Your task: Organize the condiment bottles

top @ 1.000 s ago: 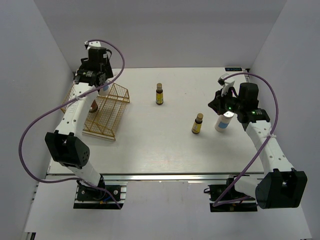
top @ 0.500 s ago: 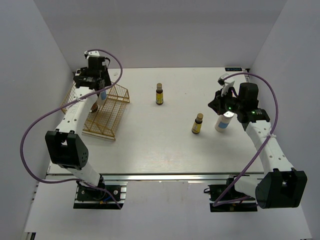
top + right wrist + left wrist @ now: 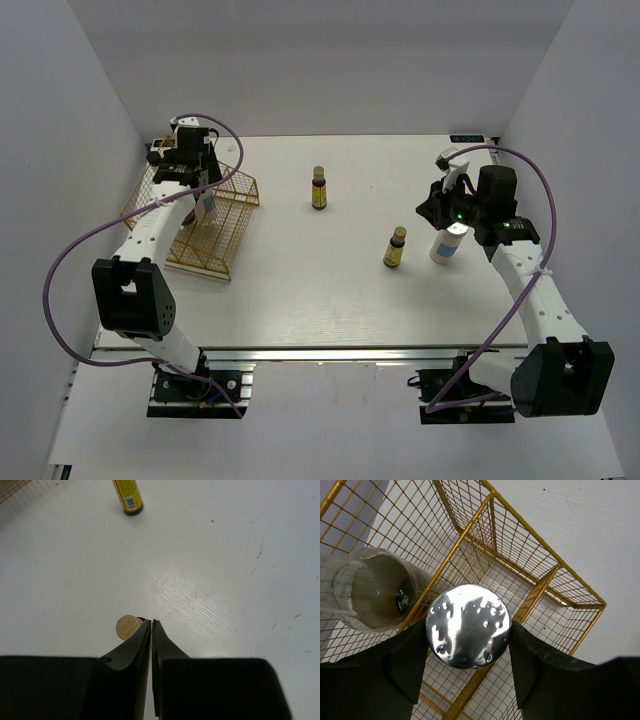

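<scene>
Over to the left claw (image 3: 468, 625) first: clamped hard on a white bottle (image 3: 207, 203), gripping it by the round silver cap (image 3: 465, 630) with a black finger (image 3: 395, 665) pressed against each side. Dangling that bottle upright over the gold wire basket (image 3: 222, 240), with the blue label showing in the top view. Tough to call whether down among the wires or just above the rim. Down in that basket, from the wrist view, a larger bottle (image 3: 375, 595) standing upright, neck toward the camera, just beside the held cap and behind the gold wires.

Across to the right claw (image 3: 151, 630): pinched completely shut, with fingers (image 3: 135, 645) flat against each other, gripping nothing at all. Hovering above the tabletop (image 3: 300, 290) on the right side. Just left of the fingertips in the wrist view, the gold cap (image 3: 126, 627) of the near amber bottle (image 3: 395, 250), standing upright with its yellow label. Right beside that, under the right wrist in the top view, a second white bottle (image 3: 441, 246), upright on the tabletop and free of the claw. Farther back, near the middle of the tabletop, the far amber bottle (image 3: 319, 189), upright too, well apart from both claws and from the basket.
</scene>
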Controlling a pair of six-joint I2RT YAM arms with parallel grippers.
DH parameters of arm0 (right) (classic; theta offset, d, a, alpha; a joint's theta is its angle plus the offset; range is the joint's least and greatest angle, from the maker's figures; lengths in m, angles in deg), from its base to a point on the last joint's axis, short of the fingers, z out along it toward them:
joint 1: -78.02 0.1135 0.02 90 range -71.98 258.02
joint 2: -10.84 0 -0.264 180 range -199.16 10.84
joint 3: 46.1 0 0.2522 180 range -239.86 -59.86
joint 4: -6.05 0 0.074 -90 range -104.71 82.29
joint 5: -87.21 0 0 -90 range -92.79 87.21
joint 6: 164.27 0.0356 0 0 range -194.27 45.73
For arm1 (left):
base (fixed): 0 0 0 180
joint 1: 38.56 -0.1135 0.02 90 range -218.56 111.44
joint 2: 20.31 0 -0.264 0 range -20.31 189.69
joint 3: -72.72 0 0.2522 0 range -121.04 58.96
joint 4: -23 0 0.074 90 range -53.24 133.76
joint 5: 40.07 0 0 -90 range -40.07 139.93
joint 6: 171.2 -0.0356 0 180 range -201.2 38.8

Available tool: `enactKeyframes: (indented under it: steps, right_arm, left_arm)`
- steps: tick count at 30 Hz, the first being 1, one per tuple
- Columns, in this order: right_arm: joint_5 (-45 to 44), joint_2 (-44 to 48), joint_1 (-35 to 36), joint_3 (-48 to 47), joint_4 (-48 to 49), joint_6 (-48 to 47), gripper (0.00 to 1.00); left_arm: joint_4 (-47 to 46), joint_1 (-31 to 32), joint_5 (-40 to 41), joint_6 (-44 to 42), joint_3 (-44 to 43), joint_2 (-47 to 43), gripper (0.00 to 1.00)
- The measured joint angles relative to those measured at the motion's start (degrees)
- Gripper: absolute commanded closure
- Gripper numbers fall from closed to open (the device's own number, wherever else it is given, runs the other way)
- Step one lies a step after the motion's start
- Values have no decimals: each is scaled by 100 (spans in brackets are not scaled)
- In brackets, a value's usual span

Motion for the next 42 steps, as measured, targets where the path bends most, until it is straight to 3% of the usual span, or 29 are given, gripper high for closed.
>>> enactKeyframes:
  steps: [8,15,19,22,23,24,26,27,30,31,32,34,36,39,42]
  right_arm:
    - [0,0,0,0,0,0,90]
    - [2,0,0,0,0,-15,86]
    - [13,0,0,0,-4,-28,77]
    - [83,0,0,0,-24,-68,58]
    - [105,0,0,-2,-28,-101,43]
    - [129,0,0,-9,-44,-116,35]
    - [142,0,0,-42,-79,-157,24]
    - [142,-4,0,-90,-116,-160,23]
    - [28,-68,2,-374,-243,-138,23]
    - [-87,-116,2,-503,-297,-116,22]
    - [-236,-177,-2,-640,-352,-85,23]
    - [-568,-295,-31,-852,-459,-33,24]
    - [-907,-374,-85,-918,-581,-15,23]
    - [-1366,-525,-236,-938,-901,-15,19]
    - [-1628,-697,-501,-940,-1270,-28,11]
  left_arm:
    - [-52,0,-81,83,332,-55,24]
    - [-162,-9,-164,151,417,-334,11]
    - [-166,-9,-254,181,417,-538,9]
    - [-153,-9,-372,192,402,-625,7]
    - [-118,-9,-433,192,361,-640,7]
    - [-94,-9,-501,195,306,-654,7]
    - [-26,-11,-710,195,136,-680,7]
    - [-31,-11,-861,195,52,-708,7]
    - [-87,-15,-1467,245,-129,-922,20]
    - [-129,-17,-1753,273,-164,-1023,27]
    - [-184,-17,-2059,315,-192,-1123,43]
    - [-332,-15,-2662,437,-203,-1320,51]
    - [-494,28,-3202,562,-179,-1482,47]
    - [-765,203,-3816,728,-26,-1650,27]
    - [-872,562,-4175,835,210,-1707,20]
